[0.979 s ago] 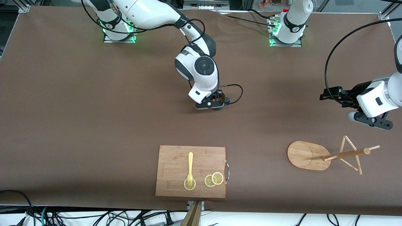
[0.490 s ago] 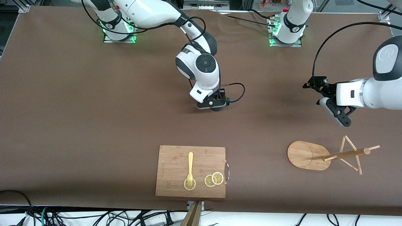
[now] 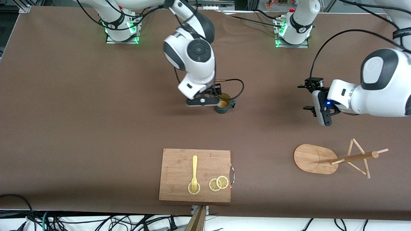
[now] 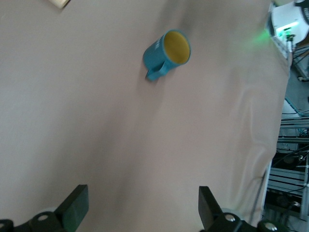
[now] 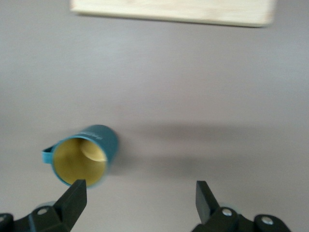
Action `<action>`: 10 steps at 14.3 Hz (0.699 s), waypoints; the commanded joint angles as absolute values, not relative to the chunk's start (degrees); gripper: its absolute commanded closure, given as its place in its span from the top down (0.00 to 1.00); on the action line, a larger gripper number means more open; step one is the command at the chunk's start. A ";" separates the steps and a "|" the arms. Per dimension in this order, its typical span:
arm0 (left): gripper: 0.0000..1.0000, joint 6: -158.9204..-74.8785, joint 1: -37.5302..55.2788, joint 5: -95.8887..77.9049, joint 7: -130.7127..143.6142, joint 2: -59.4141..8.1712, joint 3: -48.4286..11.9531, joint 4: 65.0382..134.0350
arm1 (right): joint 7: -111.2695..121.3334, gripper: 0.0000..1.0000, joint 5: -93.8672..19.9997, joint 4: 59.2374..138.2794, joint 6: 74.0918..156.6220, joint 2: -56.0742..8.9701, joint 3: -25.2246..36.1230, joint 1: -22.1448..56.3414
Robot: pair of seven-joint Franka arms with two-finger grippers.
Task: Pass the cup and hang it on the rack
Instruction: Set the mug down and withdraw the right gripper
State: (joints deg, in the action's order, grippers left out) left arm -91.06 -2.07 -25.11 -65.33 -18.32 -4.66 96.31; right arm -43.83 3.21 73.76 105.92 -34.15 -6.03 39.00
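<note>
Fingers spread wide and empty on both grippers, right gripper (image 3: 205,100) above the surface beside upright cup (image 3: 222,106), left gripper (image 3: 309,98) should straddle the body, leaving handle free for rack (image 3: 334,158).

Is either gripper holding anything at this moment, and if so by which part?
Nothing is held. The cup stands free on the table, the open right gripper above it; the left gripper is open too.
</note>
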 commanded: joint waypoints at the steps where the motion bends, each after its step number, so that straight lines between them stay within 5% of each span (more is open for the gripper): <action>1: 1.00 -99.29 -2.11 -31.35 -75.90 -13.98 -4.31 107.46 | -42.90 1.00 3.95 75.32 97.07 -27.79 -3.19 37.62; 5: 1.00 -109.40 -0.88 -41.54 -89.78 -13.27 -4.39 118.01 | -29.65 1.00 3.69 75.50 87.82 -21.72 6.74 37.62; 10: 1.00 -116.10 0.96 -55.09 -109.66 -14.84 -5.54 126.55 | -14.35 1.00 -6.38 75.41 88.68 -21.27 24.66 36.75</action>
State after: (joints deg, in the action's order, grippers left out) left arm -113.55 0.22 -51.00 -101.43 -16.10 -5.42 122.67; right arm -18.80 -1.30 74.24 88.13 -22.03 19.39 37.03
